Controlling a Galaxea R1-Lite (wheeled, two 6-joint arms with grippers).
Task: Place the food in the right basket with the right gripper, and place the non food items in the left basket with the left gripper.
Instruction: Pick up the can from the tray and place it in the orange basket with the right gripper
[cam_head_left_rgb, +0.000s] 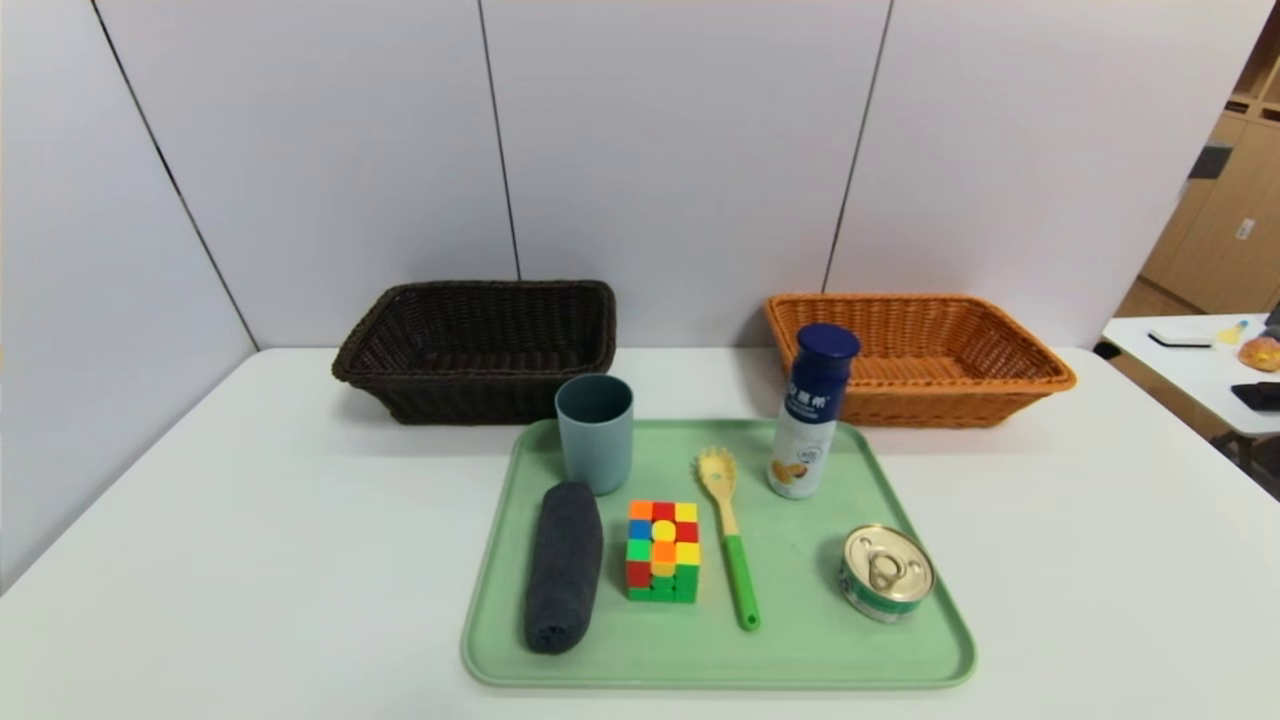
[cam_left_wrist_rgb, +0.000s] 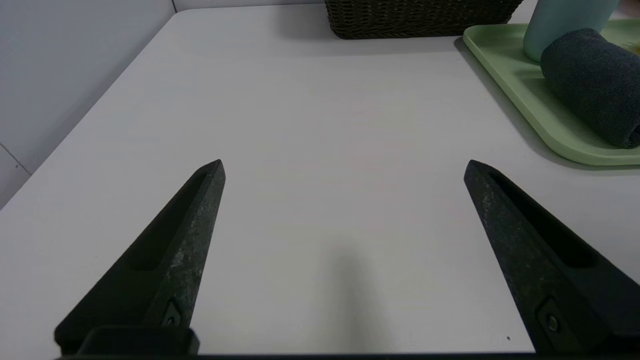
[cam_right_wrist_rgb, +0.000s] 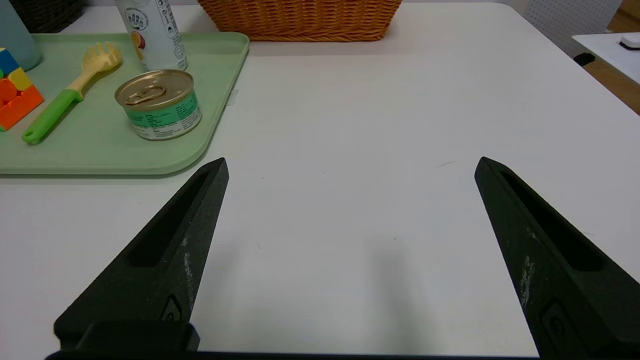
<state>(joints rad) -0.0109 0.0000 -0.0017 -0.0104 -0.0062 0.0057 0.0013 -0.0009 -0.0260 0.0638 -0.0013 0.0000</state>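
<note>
Centre of the head view: bottle (cam_head_left_rgb: 812, 412), tin (cam_head_left_rgb: 886, 572), cup (cam_head_left_rgb: 595, 432), towel (cam_head_left_rgb: 564, 565), cube (cam_head_left_rgb: 662, 551) and spoon (cam_head_left_rgb: 728, 536) on the green tray (cam_head_left_rgb: 800, 655). Dark left basket (cam_head_left_rgb: 480, 348) upper left, orange right basket (cam_head_left_rgb: 925, 355) upper right. The left gripper (cam_left_wrist_rgb: 345, 167) and right gripper (cam_right_wrist_rgb: 350, 165) hover over bare table (cam_head_left_rgb: 250, 560), fingers apart, empty.

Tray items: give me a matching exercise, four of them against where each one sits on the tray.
Things:
1. cup
2. towel
3. bottle
4. tin

Places on the tray, seen from the head view:
A. near right corner
B. far left corner
C. near left, lying down
D. far right, upright

Pairs: 1-B, 2-C, 3-D, 4-A
</note>
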